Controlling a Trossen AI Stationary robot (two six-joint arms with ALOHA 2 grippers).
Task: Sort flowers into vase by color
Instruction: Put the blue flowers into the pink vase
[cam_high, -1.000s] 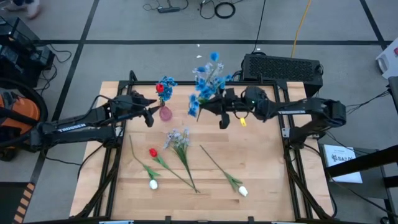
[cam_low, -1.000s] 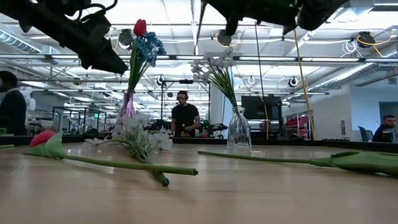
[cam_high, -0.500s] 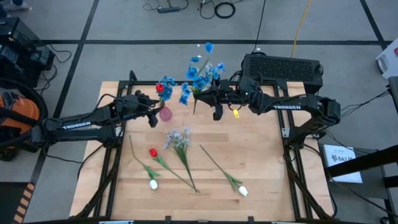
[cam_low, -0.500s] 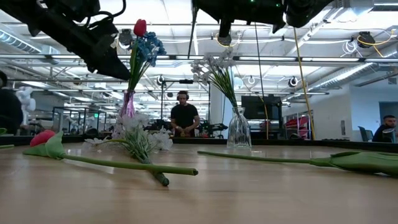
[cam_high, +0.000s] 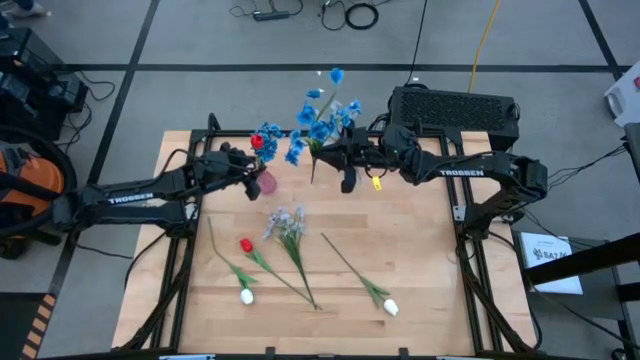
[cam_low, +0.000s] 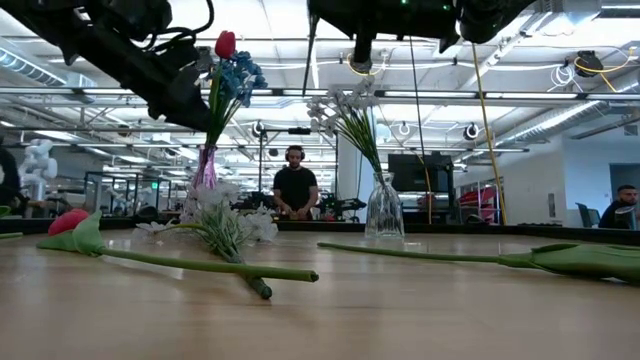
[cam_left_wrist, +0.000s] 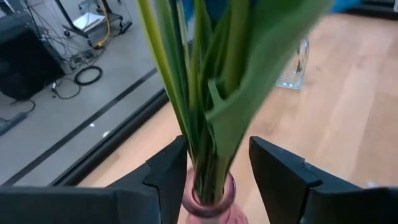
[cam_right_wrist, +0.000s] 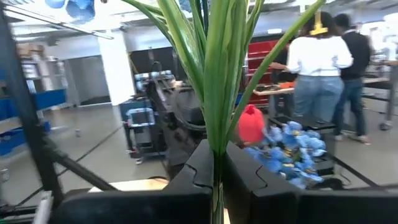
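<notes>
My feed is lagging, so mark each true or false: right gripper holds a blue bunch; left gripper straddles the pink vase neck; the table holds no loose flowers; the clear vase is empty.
1. The right gripper holds the blue flower bunch: true.
2. The left gripper straddles the pink vase neck, open: true.
3. No loose flowers on the table: false; a red tulip and others lie there.
4. The clear vase is empty: false; it holds pale sprays.

One camera looks straight down on the whole bench (cam_high: 420, 260). Another sits at bench-top height, facing level into the room. Each wrist camera peers closely past its own pincer. Overhead, low and left wrist views share the pink vase (cam_high: 266, 182).
</notes>
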